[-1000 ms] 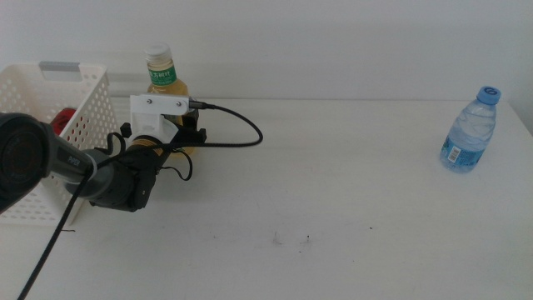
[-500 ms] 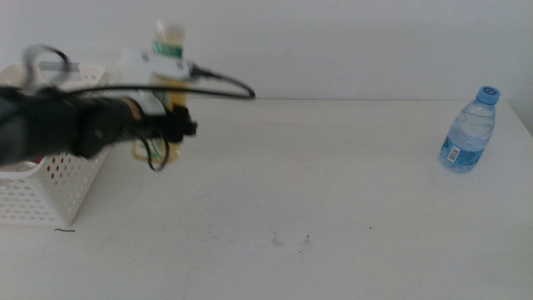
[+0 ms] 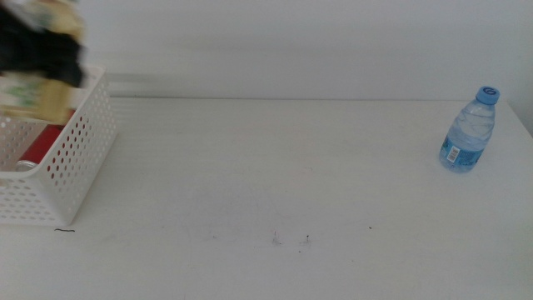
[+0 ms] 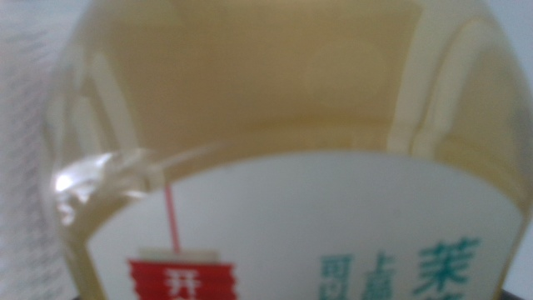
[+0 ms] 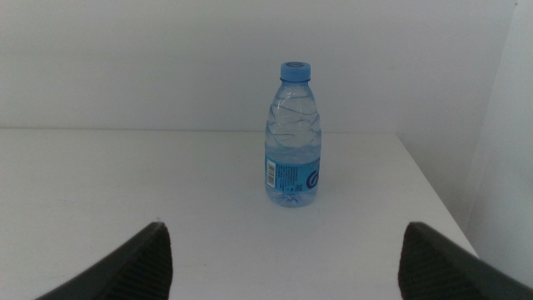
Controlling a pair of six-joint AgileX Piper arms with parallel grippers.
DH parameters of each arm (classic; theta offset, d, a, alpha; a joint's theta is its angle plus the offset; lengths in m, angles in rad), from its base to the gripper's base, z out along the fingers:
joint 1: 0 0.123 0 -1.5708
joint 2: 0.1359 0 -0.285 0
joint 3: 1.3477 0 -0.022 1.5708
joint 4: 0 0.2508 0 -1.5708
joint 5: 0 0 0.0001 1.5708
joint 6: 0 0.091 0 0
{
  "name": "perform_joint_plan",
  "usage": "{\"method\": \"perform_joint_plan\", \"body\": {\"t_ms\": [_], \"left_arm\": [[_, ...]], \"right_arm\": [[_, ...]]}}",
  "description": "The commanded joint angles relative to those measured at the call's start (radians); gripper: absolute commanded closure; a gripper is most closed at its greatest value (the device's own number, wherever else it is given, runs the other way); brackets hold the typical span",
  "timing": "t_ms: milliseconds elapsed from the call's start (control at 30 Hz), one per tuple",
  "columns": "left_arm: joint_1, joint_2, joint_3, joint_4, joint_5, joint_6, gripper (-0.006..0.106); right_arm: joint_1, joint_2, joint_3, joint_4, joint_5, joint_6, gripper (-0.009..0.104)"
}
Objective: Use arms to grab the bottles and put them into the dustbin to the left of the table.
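Carrying the tea bottle (image 3: 37, 96) over the dustbin (image 3: 75, 146), the left gripper (image 3: 37, 46) is pinching it above the soda can (image 3: 37, 147), while the right gripper (image 5: 283, 258), jaws spread, is facing the upright water bottle (image 5: 293, 137).

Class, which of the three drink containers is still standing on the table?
The blue-capped water bottle; the red can lies in the dustbin, and the tea bottle is held above it.

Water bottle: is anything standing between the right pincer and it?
Nothing visible. In the right wrist view the water bottle stands upright on bare white table, straight ahead of the open right pincer, with no object in between.
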Motion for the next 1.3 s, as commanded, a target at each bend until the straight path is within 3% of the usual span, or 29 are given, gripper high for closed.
{"method": "perform_joint_plan", "body": {"t_ms": [0,233,800,900,1000,1167,1200,1267], "left_arm": [[0.075,0.033,-0.107,-0.003,0.106,0.043,0.102],[0.204,0.215,-0.343,0.042,0.183,0.039,0.102],[0.229,0.431,-0.343,0.029,0.175,0.143,0.098],[0.229,0.440,-0.341,0.027,0.170,0.167,0.087],[0.229,0.448,-0.341,0.027,0.169,0.175,0.066],[0.229,0.452,-0.341,0.029,0.168,0.175,0.012],[0.229,0.450,-0.341,0.023,0.169,0.175,0.006],[0.229,0.447,-0.341,-0.007,0.176,0.191,0.007]], "right_arm": [[-0.009,-0.005,0.004,-0.011,-0.012,-0.006,0.003],[-0.009,-0.005,0.004,-0.011,-0.012,-0.006,0.003],[-0.009,-0.005,0.004,-0.011,-0.012,-0.006,0.003],[-0.009,-0.005,0.004,-0.011,-0.012,-0.006,0.003],[-0.009,-0.005,0.004,-0.011,-0.012,-0.006,0.003],[-0.009,-0.005,0.004,-0.011,-0.012,-0.006,0.003],[-0.009,-0.005,0.004,-0.011,-0.012,-0.006,0.003],[-0.009,-0.005,0.004,-0.011,-0.012,-0.006,0.003]]}}
